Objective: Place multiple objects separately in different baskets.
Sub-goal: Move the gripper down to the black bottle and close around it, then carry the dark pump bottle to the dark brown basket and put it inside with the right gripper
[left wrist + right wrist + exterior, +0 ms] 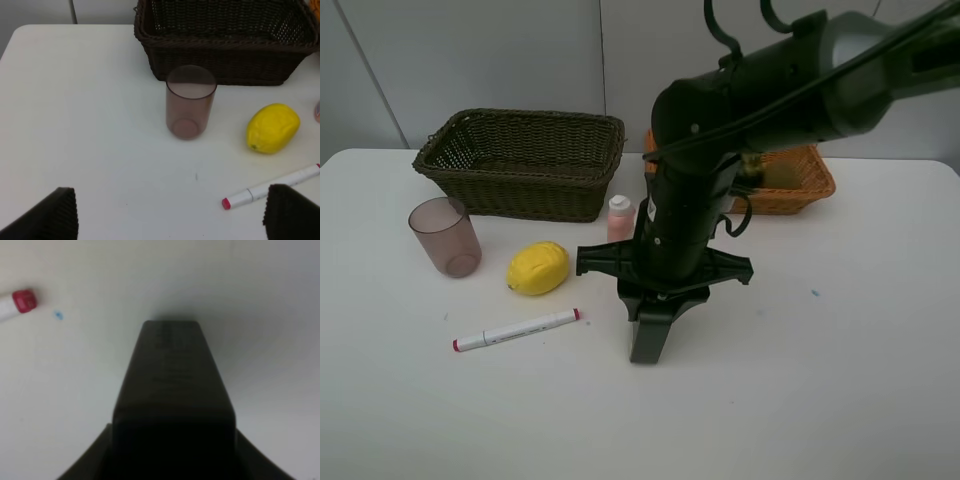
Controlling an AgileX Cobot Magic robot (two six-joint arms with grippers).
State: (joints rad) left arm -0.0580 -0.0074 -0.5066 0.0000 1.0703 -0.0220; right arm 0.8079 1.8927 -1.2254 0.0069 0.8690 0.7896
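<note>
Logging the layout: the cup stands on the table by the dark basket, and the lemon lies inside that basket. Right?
Not quite. The lemon lies on the table, outside the dark basket, as the exterior high view shows. The cup does stand on the table by it.

A white table (pixel 840 400) with a tiny blue speck (pixel 813 293) stands before a pale grey wall (pixel 470 50).

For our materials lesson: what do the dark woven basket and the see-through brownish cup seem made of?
Dark olive-brown woven basket: likely wicker or similar fibre, matte; interlaced strands show. Translucent brownish cup: probably smooth plastic; its base shows through the wall.
</note>
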